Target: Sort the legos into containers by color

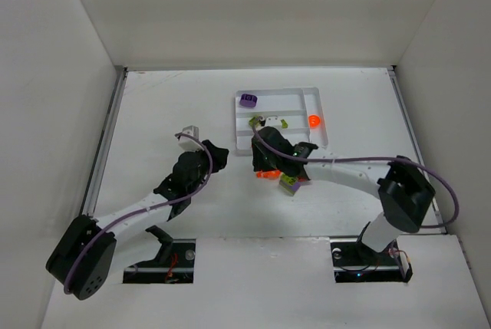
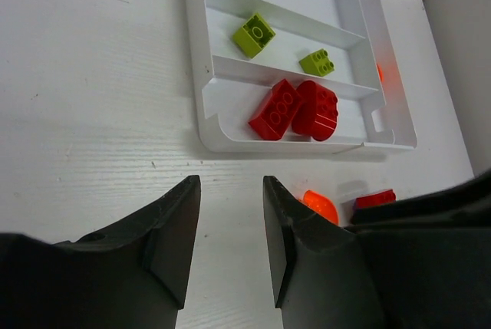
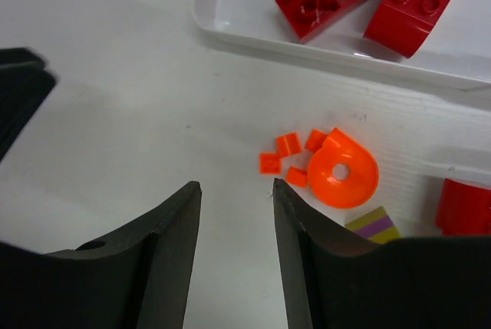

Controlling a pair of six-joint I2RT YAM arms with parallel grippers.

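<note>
The white tray [image 1: 321,118] lies at the middle back. It holds a purple piece [image 1: 248,100], two lime bricks [image 2: 255,34] [image 2: 317,62], two red bricks [image 2: 275,109] [image 2: 316,110] and an orange piece [image 1: 314,121] in the narrow end slot. On the table by the tray's near corner lie an orange round piece [image 3: 344,174], small orange bits [image 3: 278,156], a lime-and-purple piece [image 3: 372,225] and a red piece [image 3: 462,206]. My right gripper [image 3: 236,187] is open and empty, just left of the orange bits. My left gripper [image 2: 230,183] is open and empty, left of the tray.
The two grippers [image 1: 224,156] [image 1: 258,166] are close together in front of the tray's left near corner [image 3: 230,30]. White walls enclose the table on three sides. A small grey-white block [image 1: 189,131] rides on the left arm.
</note>
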